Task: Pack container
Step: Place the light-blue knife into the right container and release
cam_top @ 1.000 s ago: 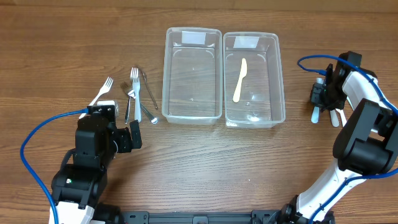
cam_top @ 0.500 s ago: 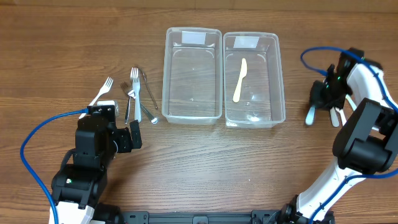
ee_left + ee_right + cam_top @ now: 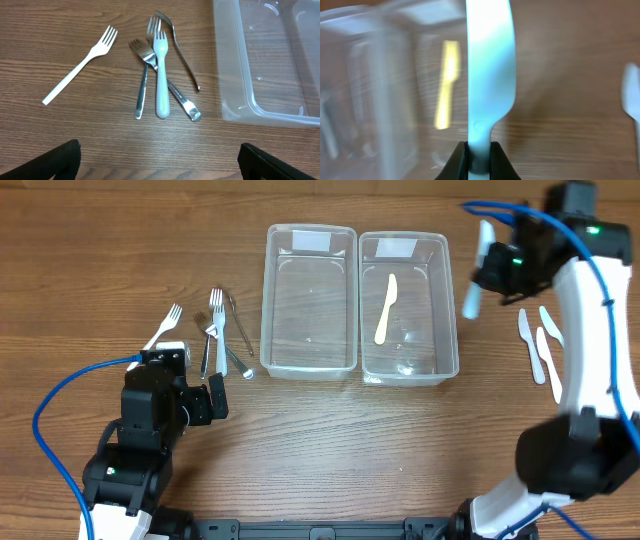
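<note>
Robotics lab bench, wood-grain table, cabled robot arm, laid-out forks

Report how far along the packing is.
Done: one tan knife lies in the right container. In hand: the right tool grips a pale knife in the air near that container. Left: three white knives on the table at the right, and five forks beside the left container, which holds nothing. The left tool is open, holding nothing.

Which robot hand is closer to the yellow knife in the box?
Right. The right gripper, holding a blue knife, hovers just outside the box with the yellow knife. The left gripper sits far off, near the forks, beyond the other box.
</note>
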